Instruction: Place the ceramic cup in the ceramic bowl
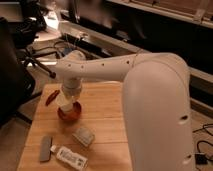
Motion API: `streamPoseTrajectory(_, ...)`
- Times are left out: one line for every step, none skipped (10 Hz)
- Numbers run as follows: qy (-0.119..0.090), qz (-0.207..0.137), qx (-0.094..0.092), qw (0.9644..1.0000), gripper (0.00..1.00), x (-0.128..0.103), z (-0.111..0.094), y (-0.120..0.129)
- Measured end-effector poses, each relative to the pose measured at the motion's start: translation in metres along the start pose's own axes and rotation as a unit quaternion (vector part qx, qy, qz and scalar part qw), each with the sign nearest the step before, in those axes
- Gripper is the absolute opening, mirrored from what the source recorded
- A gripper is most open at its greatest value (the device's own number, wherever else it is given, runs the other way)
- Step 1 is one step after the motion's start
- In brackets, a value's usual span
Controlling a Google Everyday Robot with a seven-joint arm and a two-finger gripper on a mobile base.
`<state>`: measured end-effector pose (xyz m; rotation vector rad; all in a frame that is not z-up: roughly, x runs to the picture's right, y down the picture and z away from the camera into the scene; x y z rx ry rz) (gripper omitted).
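Observation:
The ceramic bowl (73,115) is orange-red and stands on the left part of the wooden table (107,107). My gripper (68,96) hangs at the end of the white arm, directly above the bowl. It is shut on the cream-white ceramic cup (62,103), which is tilted, its lower end just over or in the bowl. I cannot tell whether the cup touches the bowl. The arm hides the back of the bowl.
A slim red object (51,98) lies left of the bowl. A flat white box (83,136) lies in front of the bowl. A grey bar (46,148) and a white remote-like piece (71,157) lie near the front left edge. Cables and dark shelves stand behind the table.

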<state>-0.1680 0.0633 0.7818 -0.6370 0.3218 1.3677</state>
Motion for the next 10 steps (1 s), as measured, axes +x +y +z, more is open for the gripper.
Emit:
streamPoseTrajectory(0.003, -0.002, 0.010, 0.9999, 0.30, 0.000, 0.007, -0.002)
streamPoseTrajectory(0.007, -0.004, 0.016, 0.9998, 0.39, 0.000, 0.016, -0.001)
streamPoseTrajectory(0.013, -0.006, 0.018, 0.9997, 0.50, 0.001, 0.024, 0.003)
streamPoseTrajectory(0.018, -0.006, 0.018, 0.9997, 0.60, 0.001, 0.029, 0.006)
streamPoseTrajectory(0.024, -0.007, 0.020, 0.9995, 0.70, 0.002, 0.034, 0.006)
streamPoseTrajectory(0.028, -0.009, 0.026, 0.9992, 0.78, 0.002, 0.037, 0.006)
streamPoseTrajectory(0.029, -0.011, 0.034, 0.9989, 0.80, 0.002, 0.038, 0.004)
streamPoseTrajectory(0.030, -0.014, 0.042, 0.9986, 0.80, 0.001, 0.037, 0.003)
streamPoseTrajectory(0.029, -0.015, 0.048, 0.9983, 0.80, 0.000, 0.035, 0.000)
streamPoseTrajectory(0.029, -0.017, 0.051, 0.9981, 0.80, 0.001, 0.031, -0.001)
